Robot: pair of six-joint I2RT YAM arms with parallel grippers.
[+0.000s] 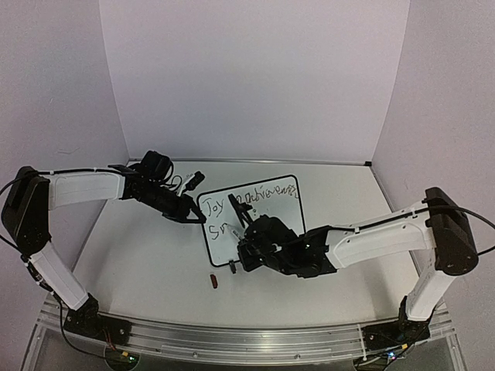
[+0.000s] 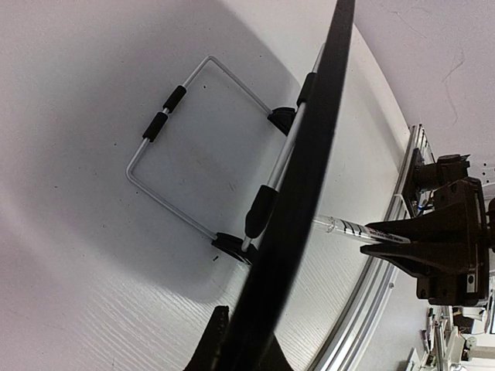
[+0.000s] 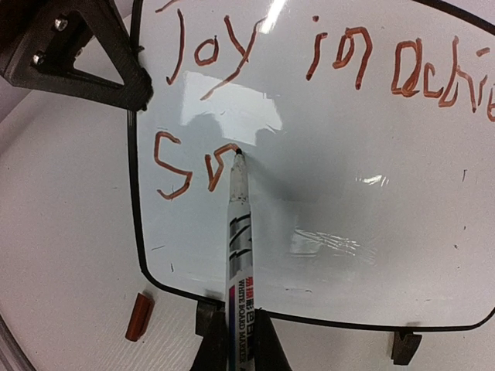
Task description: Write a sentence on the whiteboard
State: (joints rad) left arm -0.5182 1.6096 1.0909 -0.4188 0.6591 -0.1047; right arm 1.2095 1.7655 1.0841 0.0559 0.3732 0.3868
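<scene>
Whiteboard (image 1: 271, 215), small, rectangular, glossy white, thin black frame with rounded corners: stands propped at a tilt near the middle of the white desk (image 1: 139, 263), between the two arms, on two small black clip feet (image 3: 406, 345) at its lower edge. Behind it, in the left wrist view, a bent silver wire stand with black sleeves (image 2: 174, 98) rests on the desk. Surface marked in red-brown handwriting: upper line begins "Joy in", followed by a longer word not fully legible; lower line so far reads two characters, roughly "Sn". Left arm (image 1: 81, 188), white with black joints: left jaws closed tight on the board's left frame edge. Right arm (image 1: 371, 239), same make: right jaws closed on a white-barrelled whiteboard marker with black and coloured print (image 3: 240, 255), its tip touching the board at the end of the lower line. Small red-brown marker cap (image 1: 214, 281): lies loose on the desk just beside the board's lower left corner.
</scene>
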